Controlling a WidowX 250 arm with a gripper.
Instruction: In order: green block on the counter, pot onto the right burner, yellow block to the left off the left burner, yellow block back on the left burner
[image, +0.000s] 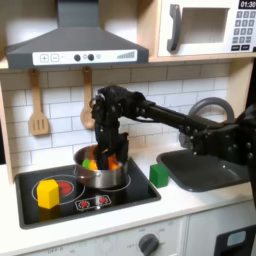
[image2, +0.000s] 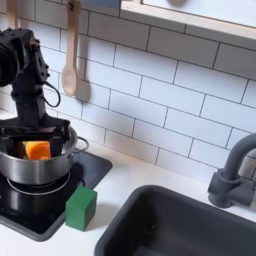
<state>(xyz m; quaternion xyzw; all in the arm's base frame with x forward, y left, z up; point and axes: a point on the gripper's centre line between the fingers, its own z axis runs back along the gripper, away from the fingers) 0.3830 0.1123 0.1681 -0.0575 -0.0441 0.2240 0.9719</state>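
The silver pot (image: 100, 174) with orange and yellow toy food inside is over the right burner of the black cooktop (image: 135, 190); it also shows in the second exterior view (image2: 36, 168). My gripper (image: 103, 158) reaches down into it from above and is open. The yellow block (image: 47, 192) sits on the left burner. The green block (image: 158, 175) stands on the cream counter (image: 190, 200) between the cooktop and the sink; in the second exterior view the green block (image2: 81, 207) is just right of the pot.
A dark grey sink (image: 205, 168) with a grey faucet (image2: 235, 175) lies to the first exterior view's right. Wooden utensils (image: 39, 105) hang on the tiled back wall, one spoon (image2: 69, 60) close behind the arm. A range hood and a microwave hang overhead.
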